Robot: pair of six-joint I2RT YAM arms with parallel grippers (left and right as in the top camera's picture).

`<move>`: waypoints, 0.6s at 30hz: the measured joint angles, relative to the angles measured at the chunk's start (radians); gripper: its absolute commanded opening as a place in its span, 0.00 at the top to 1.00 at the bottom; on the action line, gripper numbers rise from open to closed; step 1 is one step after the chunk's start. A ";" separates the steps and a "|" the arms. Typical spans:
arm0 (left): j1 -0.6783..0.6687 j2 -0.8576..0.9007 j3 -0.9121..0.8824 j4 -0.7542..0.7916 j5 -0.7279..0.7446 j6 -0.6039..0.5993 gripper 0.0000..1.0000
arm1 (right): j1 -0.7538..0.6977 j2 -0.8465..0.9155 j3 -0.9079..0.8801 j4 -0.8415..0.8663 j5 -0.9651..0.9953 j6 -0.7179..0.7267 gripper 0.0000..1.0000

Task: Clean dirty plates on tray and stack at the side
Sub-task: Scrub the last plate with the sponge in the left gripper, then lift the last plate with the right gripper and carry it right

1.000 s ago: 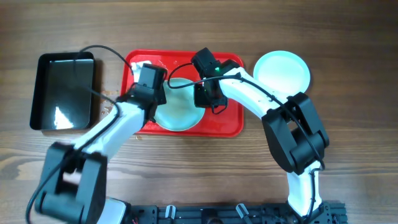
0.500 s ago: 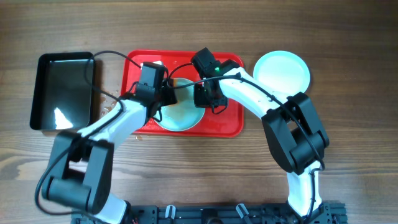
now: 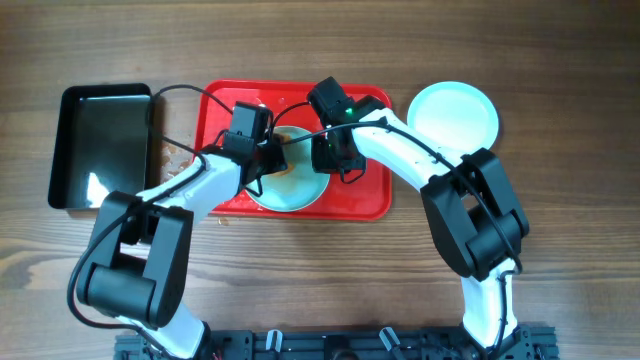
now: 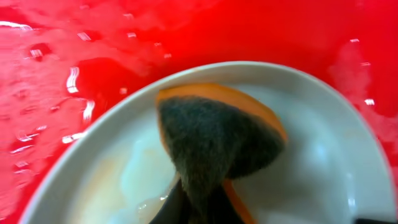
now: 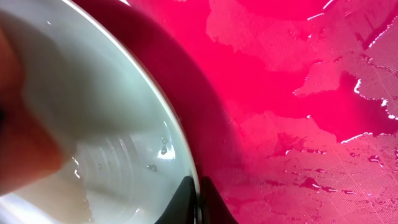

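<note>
A mint plate [image 3: 298, 190] lies flat on the red tray [image 3: 372, 198] between the arms, with the right gripper [image 5: 199, 196] pinched shut on its right rim and the left gripper [image 3: 270, 155] clamping what seems a sponge [image 4: 217, 137] against its left side.

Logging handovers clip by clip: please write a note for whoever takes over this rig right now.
Left claw: shut on the sponge, which is pressed onto the dirty plate.
Right claw: shut on that plate's rim, apparently steadying it.
Things: the dirty plate lies in the wet red tray, with a faint orange smear near its centre.
The black tray stands left of the red tray.
Done: a clean plate sits on the table right of the tray. I cannot tell whether more plates lie under it.
Left: finish scrubbing the dirty plate, then stack it on the clean plate.
</note>
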 measured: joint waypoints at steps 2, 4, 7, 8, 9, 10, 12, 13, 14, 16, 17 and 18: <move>0.001 -0.008 0.003 -0.031 -0.032 0.008 0.96 | 0.000 0.000 0.000 0.000 0.000 0.000 0.96; 0.001 -0.016 0.004 -0.061 -0.072 0.019 0.96 | 0.000 0.000 0.000 0.000 0.000 0.000 0.95; 0.001 -0.033 0.003 -0.109 -0.153 0.026 0.96 | 0.000 0.000 0.000 0.000 0.000 0.001 0.96; 0.002 -0.037 0.001 -0.120 -0.177 0.029 0.96 | 0.000 0.000 0.000 0.000 0.000 0.001 0.96; 0.002 -0.043 -0.002 -0.133 -0.214 0.031 0.96 | 0.000 0.000 0.000 0.000 0.000 0.001 0.96; 0.003 -0.049 -0.005 -0.140 -0.232 0.034 0.96 | 0.000 0.000 0.000 0.002 -0.007 0.001 0.96; -0.002 -0.060 -0.008 -0.154 -0.278 0.039 0.96 | 0.005 0.000 0.000 0.006 -0.020 0.002 0.96; -0.003 -0.068 -0.010 -0.158 -0.308 0.042 0.96 | 0.010 0.000 -0.002 0.010 -0.027 0.005 0.96; -0.004 -0.075 -0.012 -0.161 -0.330 0.043 0.96 | 0.012 0.000 -0.002 0.011 -0.034 0.005 0.96; -0.007 -0.101 -0.016 -0.167 -0.397 0.045 0.96 | 0.017 0.000 -0.003 0.011 -0.038 0.006 0.96; -0.006 -0.118 -0.017 -0.169 -0.443 0.049 0.96 | 0.018 0.000 -0.003 0.008 -0.037 0.008 0.96; -0.001 -0.135 -0.019 -0.170 -0.495 0.056 0.96 | 0.014 0.000 -0.004 0.007 -0.036 0.008 0.96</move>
